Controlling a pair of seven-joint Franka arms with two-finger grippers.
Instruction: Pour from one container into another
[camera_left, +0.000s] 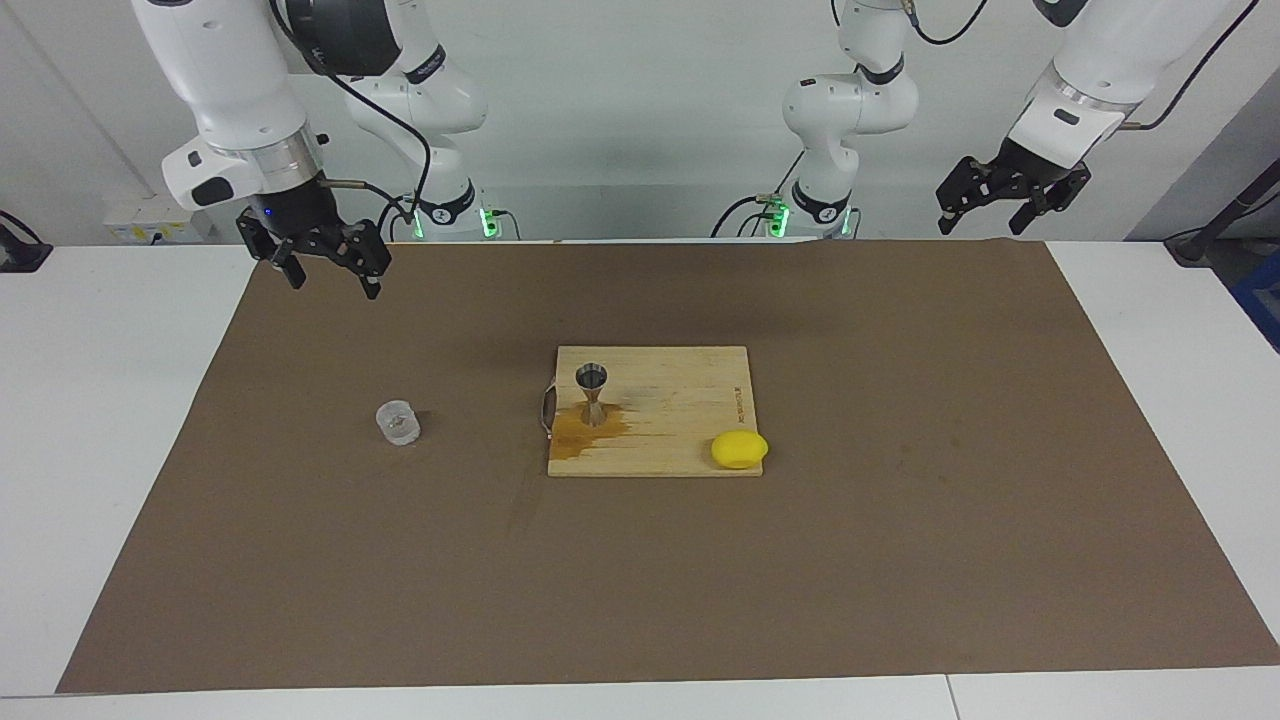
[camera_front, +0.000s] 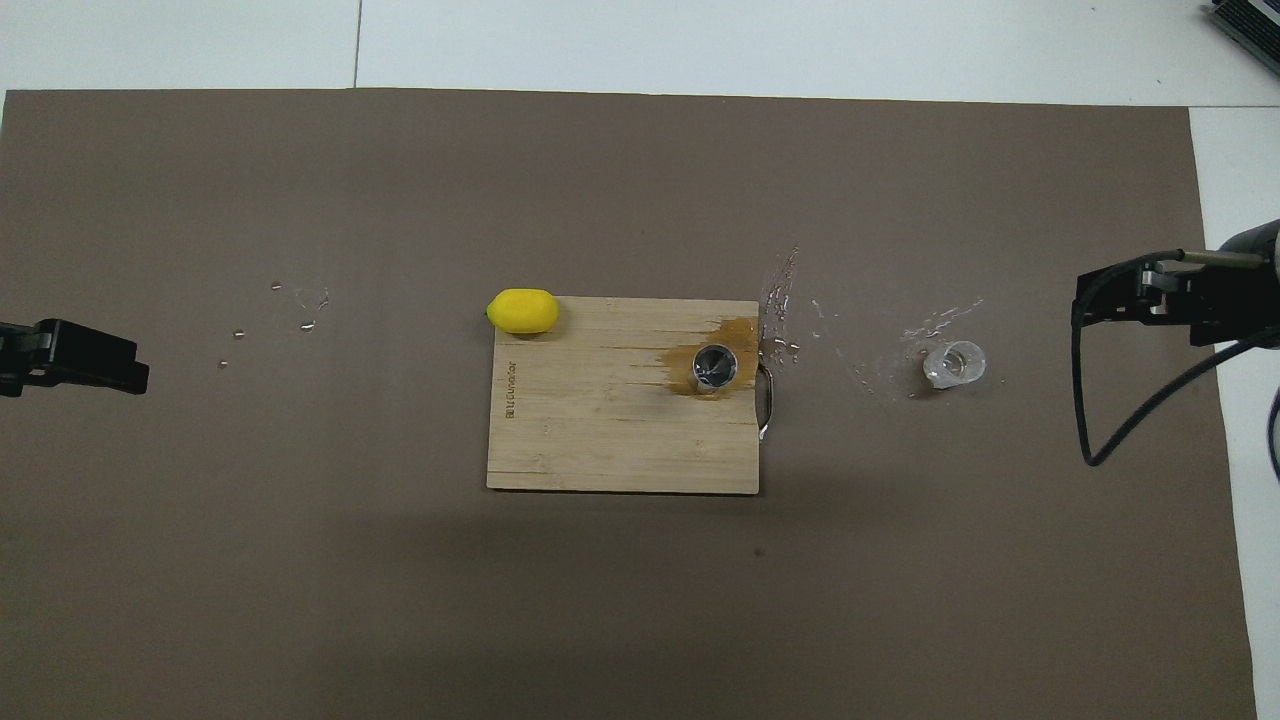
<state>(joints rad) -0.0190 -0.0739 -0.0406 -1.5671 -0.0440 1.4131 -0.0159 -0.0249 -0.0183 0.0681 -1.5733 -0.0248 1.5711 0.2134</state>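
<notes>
Steel jigger (camera_left: 592, 394), hourglass-shaped and shiny, stands upright on the bamboo cutting board (camera_left: 680, 440), in a dark wet stain near the board's metal handle (camera_left: 545, 410) (right arm's end). Clear round cup (camera_left: 397, 421) stands upright on the brown mat (camera_left: 900, 560), well apart from the board toward the right arm's end, with droplets (camera_front: 790, 300) scattered on the mat between cup and board. Smooth yellow lemon (camera_left: 739, 449) rests at the board's corner farther from the robots. Right gripper (camera_left: 325, 270) hangs over the mat's edge, fingers apart, holding nothing. Left gripper (camera_left: 1005, 205) is raised at its own end, fingers likewise spread and empty.
</notes>
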